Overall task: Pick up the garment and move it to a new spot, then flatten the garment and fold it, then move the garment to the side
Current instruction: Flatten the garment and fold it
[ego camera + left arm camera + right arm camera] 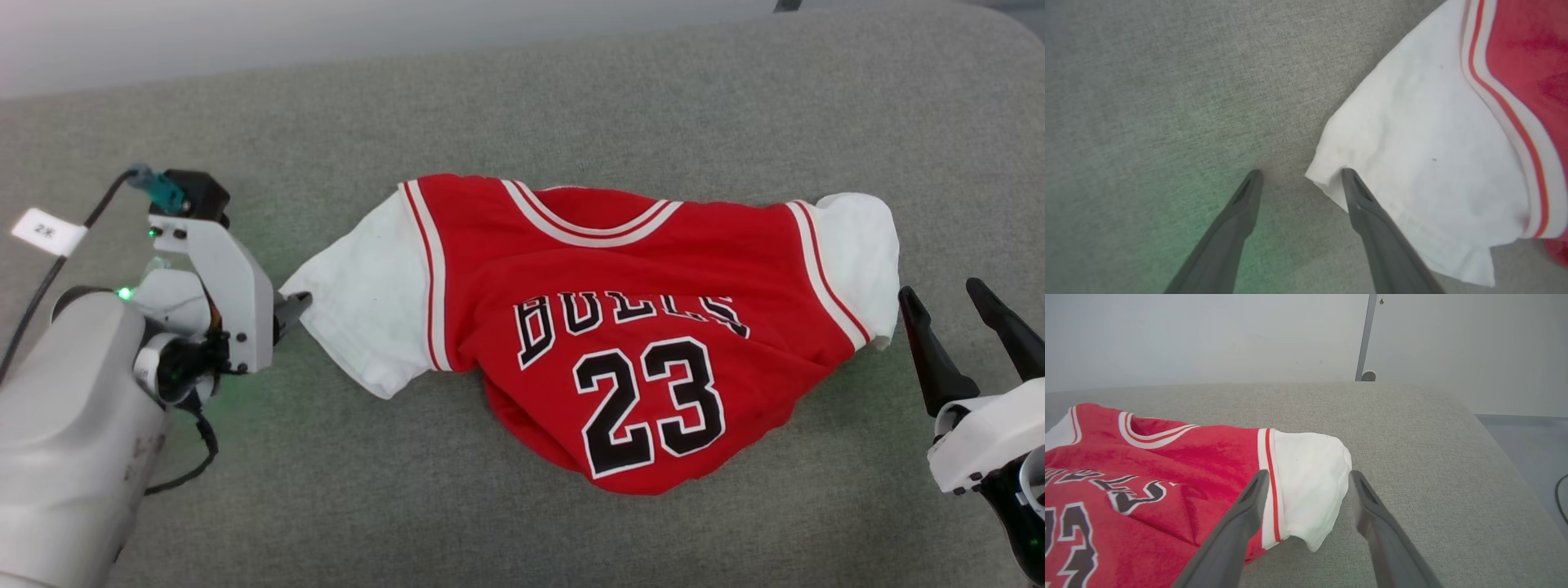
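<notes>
Grey woven cushion (522, 106) carries the whole scene. The left gripper (1301, 173) stands open and low over it. One finger is over bare fabric and the other is at the corner of the left sleeve (1412, 163), touching or just above it; I cannot tell which. The right gripper (940, 292) is open too. In its wrist view its fingers frame the right sleeve (1310, 465), while the head view puts the tips just beside the hem, apart from it. Between them lies the garment (637, 327), front up in the middle of the cushion, its lower half bunched and the lettering creased. Nothing is held, so this looks like the reach for a two-handed grasp, whether to lift or to spread the shirt. Next, each gripper likely needs to get a sleeve edge between its fingers, close on cloth alone without pinching the cushion, and then move evenly with the other. Beyond the cushion's rounded far edge stands a pale wall (1208, 335) with a grey post (1365, 335). To the right are a floor (1527, 437) and a dark cable (1560, 498).
</notes>
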`<state>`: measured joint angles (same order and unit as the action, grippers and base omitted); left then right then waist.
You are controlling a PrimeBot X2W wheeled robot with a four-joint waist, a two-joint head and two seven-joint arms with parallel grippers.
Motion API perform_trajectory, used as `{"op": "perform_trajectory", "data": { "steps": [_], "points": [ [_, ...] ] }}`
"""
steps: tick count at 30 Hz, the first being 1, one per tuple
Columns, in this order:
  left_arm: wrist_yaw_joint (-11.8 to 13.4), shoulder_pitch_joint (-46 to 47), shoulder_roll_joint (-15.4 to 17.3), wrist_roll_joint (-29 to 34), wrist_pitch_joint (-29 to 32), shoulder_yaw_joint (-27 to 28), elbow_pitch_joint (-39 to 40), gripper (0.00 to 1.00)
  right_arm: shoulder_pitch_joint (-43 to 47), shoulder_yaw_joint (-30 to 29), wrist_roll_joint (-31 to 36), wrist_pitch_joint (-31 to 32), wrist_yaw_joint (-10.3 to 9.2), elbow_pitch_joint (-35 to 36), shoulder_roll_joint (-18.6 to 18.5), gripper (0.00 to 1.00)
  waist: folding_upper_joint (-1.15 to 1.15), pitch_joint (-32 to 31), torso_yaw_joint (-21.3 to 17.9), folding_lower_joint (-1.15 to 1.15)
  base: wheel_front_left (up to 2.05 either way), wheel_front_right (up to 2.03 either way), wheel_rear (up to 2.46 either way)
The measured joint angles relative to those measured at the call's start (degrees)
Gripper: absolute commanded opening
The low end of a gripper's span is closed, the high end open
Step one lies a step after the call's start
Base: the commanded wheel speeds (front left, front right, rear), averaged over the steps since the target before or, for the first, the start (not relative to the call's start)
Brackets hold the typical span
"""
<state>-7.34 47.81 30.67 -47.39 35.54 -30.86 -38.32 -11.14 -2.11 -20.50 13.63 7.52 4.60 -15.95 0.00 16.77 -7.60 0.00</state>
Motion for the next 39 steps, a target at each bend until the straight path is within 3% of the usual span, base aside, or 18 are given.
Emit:
{"op": "perform_trajectory", "data": {
  "steps": [10,11,12,13,24,33,39],
  "points": [
    [0.0,4.1,-3.0,-1.8,3.2,-2.5,-5.5,1.00,-1.4,0.5,-0.2,1.3,0.00,-1.4,-0.2,1.00,0.00,1.5,0.4,0.00,0.00,0.00,0.00],
    [0.0,4.4,-3.4,-2.4,3.6,-2.7,-5.9,0.79,-1.6,0.6,-0.4,1.8,0.00,-1.5,-0.3,1.00,0.00,1.6,0.5,0.00,0.00,0.00,0.00],
    [0.0,4.7,-3.7,-3.0,4.1,-2.8,-6.2,0.35,-1.9,0.7,-0.7,2.5,0.00,-1.7,-0.4,1.00,0.00,1.6,0.6,0.00,0.00,0.00,0.00],
    [0.1,4.9,-3.9,-3.5,4.4,-3.0,-6.4,0.00,-2.2,1.0,-1.0,3.4,0.00,-1.9,-0.6,1.00,0.00,1.6,0.8,0.00,0.00,0.00,0.00],
    [-0.1,7.6,-4.6,-5.1,3.6,-7.3,-6.6,0.00,-9.4,1.9,-9.9,16.5,-0.01,-5.9,-6.2,1.00,0.00,3.2,1.8,0.00,0.00,0.00,0.00],
    [-0.2,10.7,-6.2,-6.6,1.7,-10.8,-6.2,0.00,-19.3,1.4,-13.2,22.8,-0.01,-15.4,-12.2,1.00,0.00,5.3,4.5,0.00,0.00,0.00,0.00],
    [-0.2,12.8,-7.0,-7.7,0.4,-13.0,-5.3,0.00,-24.5,1.8,-13.7,26.0,-0.01,-22.6,-14.2,1.00,0.00,7.2,6.4,0.00,0.00,0.00,0.00]
  ]
}}
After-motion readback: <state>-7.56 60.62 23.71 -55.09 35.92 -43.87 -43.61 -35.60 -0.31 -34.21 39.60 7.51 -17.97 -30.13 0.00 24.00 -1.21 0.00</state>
